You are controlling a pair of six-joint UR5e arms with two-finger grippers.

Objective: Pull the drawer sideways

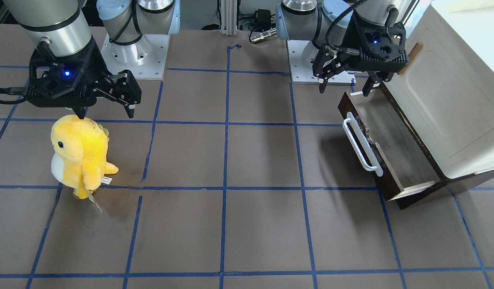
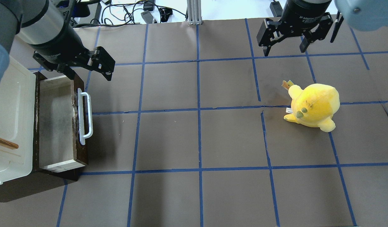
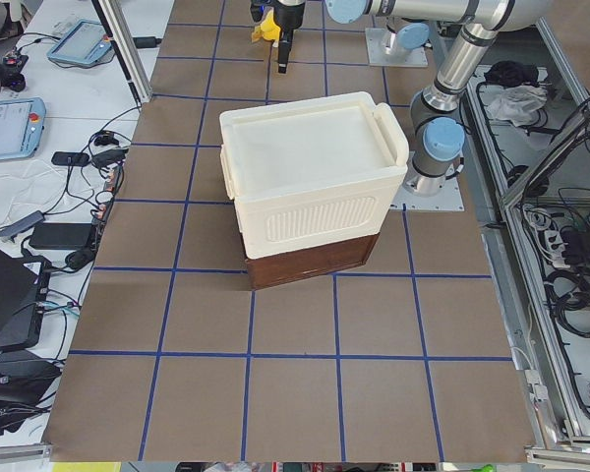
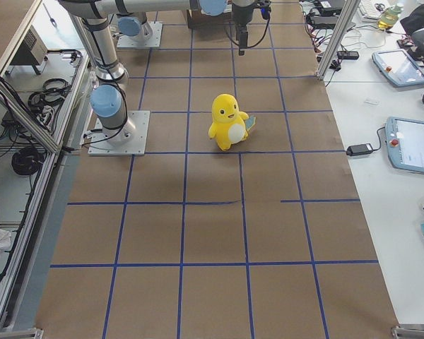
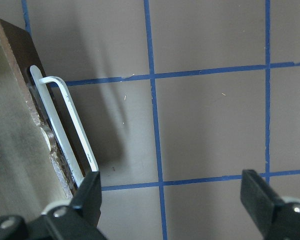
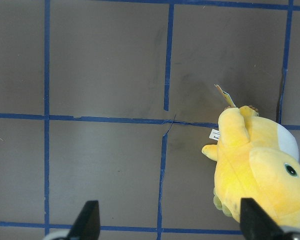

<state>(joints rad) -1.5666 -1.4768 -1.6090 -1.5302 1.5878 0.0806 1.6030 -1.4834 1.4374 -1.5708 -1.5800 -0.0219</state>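
The drawer (image 2: 55,123) has a dark brown front, a long white bar handle (image 2: 85,116) and a greyish inside. It stands pulled out of the cream-white cabinet (image 2: 11,104). It also shows in the front view (image 1: 399,152) and the left wrist view (image 5: 20,150). My left gripper (image 2: 90,75) is open and empty. It hovers above the mat beside the middle of the drawer front (image 1: 344,91), touching nothing. In the left wrist view (image 5: 172,200) the handle (image 5: 70,130) runs by one finger. My right gripper (image 2: 284,52) is open and empty, far from the drawer.
A yellow plush toy (image 2: 312,105) stands upright on the mat below my right gripper (image 1: 106,115), also in the right wrist view (image 6: 260,170). The cabinet has a small brown wooden handle (image 2: 4,142). The arm bases (image 1: 134,52) stand at the table's robot side.
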